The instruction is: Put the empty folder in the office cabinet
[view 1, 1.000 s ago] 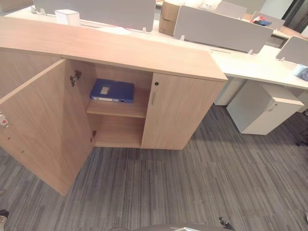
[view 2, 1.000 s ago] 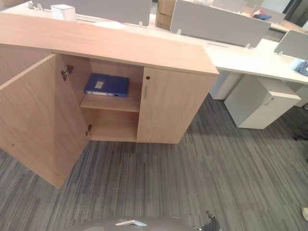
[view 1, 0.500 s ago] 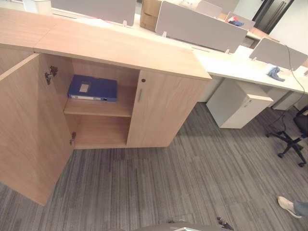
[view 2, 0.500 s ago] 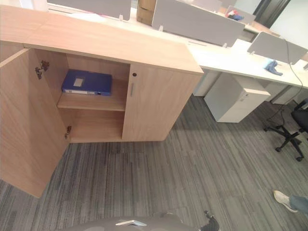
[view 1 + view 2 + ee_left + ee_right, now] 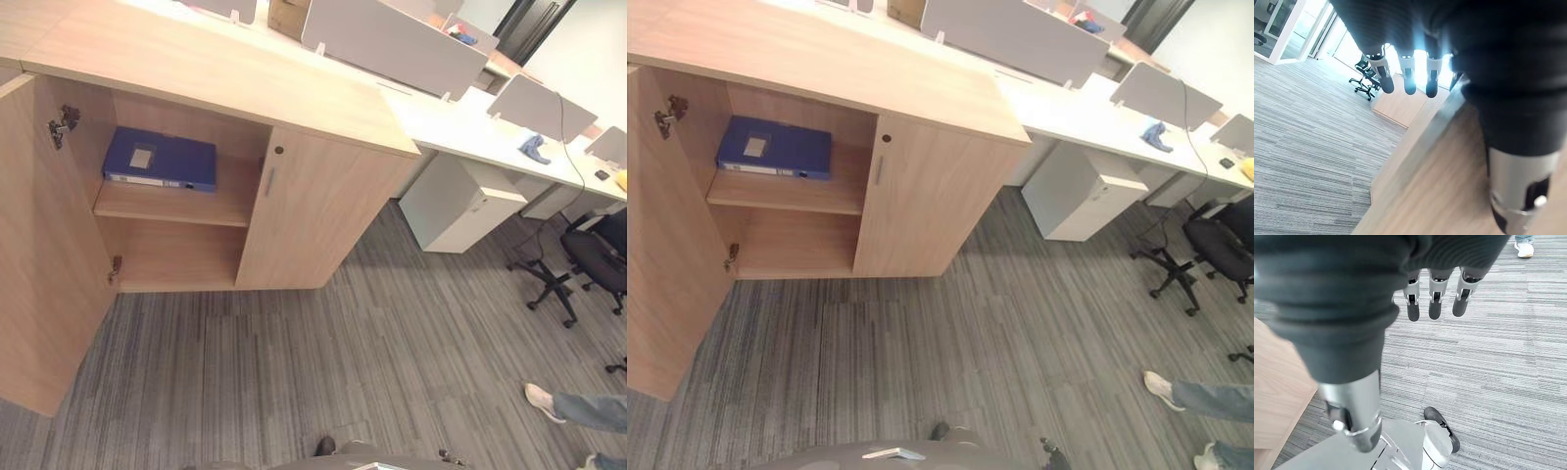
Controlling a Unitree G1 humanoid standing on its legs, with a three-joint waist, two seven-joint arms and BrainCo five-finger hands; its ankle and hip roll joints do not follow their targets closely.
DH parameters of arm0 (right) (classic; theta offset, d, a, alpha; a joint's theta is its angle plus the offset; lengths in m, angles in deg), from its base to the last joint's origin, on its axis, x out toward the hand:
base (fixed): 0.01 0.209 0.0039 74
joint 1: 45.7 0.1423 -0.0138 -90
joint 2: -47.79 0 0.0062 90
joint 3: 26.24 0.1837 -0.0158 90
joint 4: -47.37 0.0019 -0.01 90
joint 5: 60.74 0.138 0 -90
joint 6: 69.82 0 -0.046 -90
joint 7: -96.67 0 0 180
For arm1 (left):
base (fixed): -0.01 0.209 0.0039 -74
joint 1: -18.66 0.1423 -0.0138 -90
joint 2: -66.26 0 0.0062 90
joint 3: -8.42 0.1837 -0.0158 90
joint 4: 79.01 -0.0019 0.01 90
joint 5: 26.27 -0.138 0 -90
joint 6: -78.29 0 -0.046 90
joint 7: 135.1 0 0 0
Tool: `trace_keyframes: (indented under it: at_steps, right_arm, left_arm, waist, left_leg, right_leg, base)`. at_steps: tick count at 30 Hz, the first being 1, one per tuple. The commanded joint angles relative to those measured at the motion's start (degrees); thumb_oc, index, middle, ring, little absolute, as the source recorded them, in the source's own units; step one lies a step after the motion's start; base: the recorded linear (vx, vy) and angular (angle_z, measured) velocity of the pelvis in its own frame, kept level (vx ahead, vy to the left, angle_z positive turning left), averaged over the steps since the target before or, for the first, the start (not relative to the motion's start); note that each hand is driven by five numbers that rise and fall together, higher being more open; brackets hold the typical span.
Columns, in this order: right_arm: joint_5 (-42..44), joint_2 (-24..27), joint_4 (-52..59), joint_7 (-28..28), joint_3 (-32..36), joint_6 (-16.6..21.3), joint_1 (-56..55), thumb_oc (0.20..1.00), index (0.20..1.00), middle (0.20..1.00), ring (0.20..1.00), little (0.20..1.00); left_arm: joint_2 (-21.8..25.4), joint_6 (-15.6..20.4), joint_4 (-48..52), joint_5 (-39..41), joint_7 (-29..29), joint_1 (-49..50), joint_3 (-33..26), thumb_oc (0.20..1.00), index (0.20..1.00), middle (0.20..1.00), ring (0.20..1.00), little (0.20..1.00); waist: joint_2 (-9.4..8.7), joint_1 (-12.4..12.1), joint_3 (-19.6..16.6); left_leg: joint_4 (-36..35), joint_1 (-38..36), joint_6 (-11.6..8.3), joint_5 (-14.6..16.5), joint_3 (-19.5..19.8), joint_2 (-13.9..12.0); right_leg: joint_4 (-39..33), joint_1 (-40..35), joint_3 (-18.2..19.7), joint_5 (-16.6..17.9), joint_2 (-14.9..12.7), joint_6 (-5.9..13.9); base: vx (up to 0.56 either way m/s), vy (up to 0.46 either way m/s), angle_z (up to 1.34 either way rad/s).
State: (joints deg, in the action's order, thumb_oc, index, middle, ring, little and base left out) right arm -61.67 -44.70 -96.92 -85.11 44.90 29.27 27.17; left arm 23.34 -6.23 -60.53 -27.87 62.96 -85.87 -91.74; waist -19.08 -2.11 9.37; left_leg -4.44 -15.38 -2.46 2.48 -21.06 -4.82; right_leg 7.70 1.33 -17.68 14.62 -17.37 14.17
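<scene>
Cabinet (image 5: 323, 196) shelf: blue folder (image 5: 160, 159) flat

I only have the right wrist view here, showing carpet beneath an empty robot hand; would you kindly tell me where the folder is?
Observer: The blue folder lies flat on the upper shelf of the cabinet.
Operator: Thank you. Are the doors open?
Observer: The left door stands wide open; the right door is shut.
Operator: And the left robot hand?
Observer: The left robot hand holds nothing, its fingers straight, close to a wooden panel.
</scene>
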Motion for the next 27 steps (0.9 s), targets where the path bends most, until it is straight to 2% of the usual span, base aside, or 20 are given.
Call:
trace_keyframes:
  at_steps: [1, 3, 4, 5, 7, 9, 10, 11, 12, 14, 15, 16, 19, 20, 22, 24, 25, 27]
  right_arm:
    - [2.7, 2.9, 0.4, 0.6, -0.6, 1.2, 2.5, 1.0, 1.0, 1.0, 1.0, 1.0]
    - [2.9, 2.8, 0.8, 0.4, -0.3, 1.1, 2.3, 1.0, 1.0, 1.0, 1.0, 1.0]
    - [2.9, 2.8, 0.8, 0.4, -0.3, 1.1, 2.3, 1.0, 1.0, 1.0, 1.0, 1.0]
    - [2.9, 2.6, 0.7, 0.3, 0.0, 1.0, 2.3, 1.0, 1.0, 1.0, 1.0, 1.0]
    - [2.8, 2.4, 0.3, 0.4, 0.5, 0.8, 2.3, 1.0, 1.0, 1.0, 1.0, 1.0]
    - [2.7, 2.3, 0.1, 0.4, 0.7, 0.7, 2.4, 1.0, 1.0, 1.0, 1.0, 1.0]
    - [2.4, 2.1, -0.4, 0.4, 1.3, 0.5, 2.6, 1.0, 1.0, 1.0, 1.0, 1.0]
    - [2.4, 2.1, -0.4, 0.4, 1.3, 0.5, 2.6, 1.0, 1.0, 1.0, 1.0, 1.0]
    - [2.1, 1.7, -1.3, 0.4, 1.7, 0.1, 2.9, 1.0, 1.0, 1.0, 1.0, 1.0]
    - [2.1, 1.1, -2.2, 0.6, 2.0, -0.2, 3.3, 1.0, 1.0, 1.0, 1.0, 1.0]
    - [2.0, 1.1, -2.6, 0.7, 2.5, -0.5, 3.4, 1.0, 1.0, 1.0, 1.0, 1.0]
    - [2.0, 1.1, -2.6, 0.7, 2.5, -0.5, 3.4, 1.0, 1.0, 1.0, 1.0, 1.0]
    - [1.2, 2.3, -2.4, 0.8, 3.4, -0.8, 3.5, 1.0, 1.0, 1.0, 1.0, 1.0]
    - [1.2, 2.3, -2.4, 0.8, 3.4, -0.8, 3.5, 1.0, 1.0, 1.0, 1.0, 1.0]
    - [0.7, 3.5, -1.5, 0.8, 3.6, -0.8, 3.3, 1.0, 1.0, 1.0, 1.0, 1.0]
    - [0.7, 3.4, -1.5, 0.8, 3.6, -0.8, 3.4, 1.0, 1.0, 1.0, 1.0, 1.0]
    - [0.4, 4.4, -0.6, 0.8, 3.8, -0.8, 3.2, 1.0, 1.0, 1.0, 1.0, 1.0]
    - [0.2, 5.4, 0.0, 0.8, 3.9, -0.7, 3.1, 1.0, 1.0, 1.0, 1.0, 1.0]
  left_arm:
    - [1.1, 4.2, 3.5, -3.4, -1.3, -1.5, 3.6, 1.0, 1.0, 1.0, 1.0, 1.0]
    - [-2.6, 4.7, 3.9, -1.8, -2.8, -1.3, 4.7, 1.0, 1.0, 1.0, 1.0, 1.0]
    - [-2.6, 4.7, 3.9, -1.8, -2.8, -1.3, 4.7, 1.0, 1.0, 1.0, 1.0, 1.0]
    - [-6.7, 5.0, 4.6, -0.5, -4.3, -0.5, 5.7, 1.0, 1.0, 1.0, 1.0, 1.0]
    - [-11.6, 5.4, 7.1, -0.4, -5.7, 1.4, 7.4, 1.0, 1.0, 1.0, 1.0, 1.0]
    - [-13.0, 5.6, 7.6, -0.3, -6.1, 2.0, 7.9, 1.0, 1.0, 1.0, 1.0, 1.0]
    - [-16.7, 5.8, 7.8, 0.5, -7.2, 3.2, 8.5, 1.0, 1.0, 1.0, 1.0, 1.0]
    - [-16.8, 5.8, 7.8, 0.5, -7.2, 3.2, 8.5, 1.0, 1.0, 1.0, 1.0, 1.0]
    - [-21.3, 5.6, 7.0, 1.7, -7.7, 4.0, 9.2, 1.0, 1.0, 1.0, 1.0, 1.0]
    - [-24.9, 5.4, 5.8, 2.6, -8.0, 4.5, 9.5, 1.0, 1.0, 1.0, 1.0, 1.0]
    - [-27.7, 5.5, 5.0, 3.4, -8.7, 5.1, 10.0, 1.0, 1.0, 1.0, 1.0, 1.0]
    - [-27.7, 5.5, 5.0, 3.4, -8.7, 5.1, 10.0, 1.0, 1.0, 1.0, 1.0, 1.0]
    - [-29.7, 5.4, 7.1, 5.0, -9.3, 4.6, 10.9, 1.0, 1.0, 1.0, 1.0, 1.0]
    - [-29.7, 5.4, 7.1, 5.0, -9.3, 4.6, 10.9, 1.0, 1.0, 1.0, 1.0, 1.0]
    - [-27.9, 5.7, 7.2, 5.9, -8.7, 2.2, 10.9, 1.0, 1.0, 1.0, 1.0, 1.0]
    - [-27.8, 5.7, 7.2, 5.9, -8.7, 2.2, 10.9, 1.0, 1.0, 1.0, 1.0, 1.0]
    - [-25.7, 5.7, 6.7, 6.3, -8.2, 0.3, 10.5, 1.0, 1.0, 1.0, 1.0, 1.0]
    - [-23.2, 5.8, 6.0, 7.2, -7.5, -1.9, 9.9, 1.0, 1.0, 1.0, 1.0, 1.0]
  waist:
    - [-0.17, 3.5, -0.7]
    - [-0.09, 4.1, -1.0]
    - [-0.09, 4.1, -1.0]
    - [0.11, 4.6, -1.3]
    - [0.55, 5.0, -1.4]
    - [0.7, 5.2, -1.5]
    - [0.77, 5.7, -2.0]
    - [0.83, 5.7, -2.0]
    - [1.31, 6.4, -2.4]
    - [1.76, 7.1, -2.9]
    - [2.87, 7.7, -3.2]
    - [2.87, 7.7, -3.2]
    - [4.97, 9.3, -4.4]
    - [4.97, 9.3, -4.4]
    - [6.44, 10.6, -5.4]
    - [6.21, 10.6, -5.5]
    - [7.36, 11.3, -5.9]
    - [8.35, 11.8, -6.5]
  left_leg:
    - [-0.6, -0.7, -2.41, 4.4, -0.2, -0.5]
    - [-0.6, -0.7, -2.35, 4.5, 0.0, -0.2]
    - [-0.6, -0.7, -2.35, 4.5, 0.0, -0.2]
    - [-0.6, -0.8, -2.29, 4.6, 0.3, 0.1]
    - [-0.6, -0.7, -2.16, 4.6, 0.7, 0.3]
    - [-0.6, -0.7, -2.12, 4.6, 0.8, 0.4]
    - [-0.6, -0.5, -2.02, 4.5, 1.1, 1.0]
    - [-0.6, -0.5, -2.02, 4.5, 1.1, 1.0]
    - [-0.6, -0.8, -1.93, 4.6, 1.2, 1.1]
    - [-0.6, -0.9, -1.9, 4.6, 0.9, 1.3]
    - [-0.6, -1.5, -1.94, 5.1, 0.5, 1.1]
    - [-0.6, -1.5, -1.94, 5.1, 0.5, 1.1]
    - [-0.6, -1.6, -2.04, 5.1, 0.0, 1.3]
    - [-0.6, -1.6, -2.04, 5.1, 0.0, 1.3]
    - [-0.6, -1.5, -2.31, 4.7, -0.6, 1.0]
    - [-0.6, -1.3, -2.3, 4.5, -0.5, 1.3]
    - [-0.6, -1.4, -2.46, 4.5, -0.8, 0.8]
    - [-0.6, -1.3, -2.73, 4.2, -1.2, 0.4]
  right_leg:
    - [-9.4, 6.5, 2.2, 14.5, -1.9, 0.83]
    - [-9.5, 6.4, 2.5, 14.1, -1.9, 0.83]
    - [-9.5, 6.4, 2.5, 14.1, -1.9, 0.83]
    - [-9.5, 6.3, 2.8, 13.8, -2.0, 0.83]
    - [-9.5, 6.2, 3.2, 13.6, -2.2, 0.83]
    - [-9.6, 6.2, 3.4, 13.5, -2.3, 0.83]
    - [-9.7, 6.3, 3.9, 13.1, -2.8, 0.83]
    - [-9.7, 6.4, 3.9, 13.1, -2.8, 0.83]
    - [-9.7, 6.3, 4.4, 12.5, -2.7, 0.83]
    - [-9.7, 6.5, 5.0, 11.9, -2.7, 0.83]
    - [-10.1, 6.3, 5.8, 10.7, -2.1, 0.83]
    - [-10.1, 6.3, 5.8, 10.7, -2.1, 0.83]
    - [-10.2, 6.7, 6.8, 9.3, -1.6, 0.83]
    - [-10.2, 6.7, 6.8, 9.3, -1.6, 0.83]
    - [-10.4, 7.1, 7.1, 8.1, -1.0, 0.83]
    - [-10.3, 7.4, 7.2, 8.2, -1.2, 0.83]
    - [-10.4, 7.2, 7.3, 7.4, -0.5, 0.83]
    - [-10.4, 7.4, 7.4, 6.6, 0.0, 0.77]
  base:
    - [0.0, 0.0, 0.0]
    - [0.0, 0.0, 0.0]
    - [0.0, 0.0, 0.0]
    - [0.0, 0.0, 0.0]
    - [0.0, -0.004, 0.03]
    - [0.0, -0.003, 0.02]
    - [0.0, 0.0, 0.0]
    - [0.0, 0.0, 0.0]
    - [0.02, -0.007, -0.04]
    - [0.02, -0.015, -0.27]
    - [0.02, -0.008, -0.31]
    - [0.03, -0.008, -0.42]
    - [0.03, -0.018, -0.41]
    - [0.04, -0.038, -0.17]
    - [0.02, -0.039, -0.14]
    - [0.01, -0.021, -0.13]
    - [0.03, -0.038, -0.2]
    - [0.03, -0.052, -0.15]
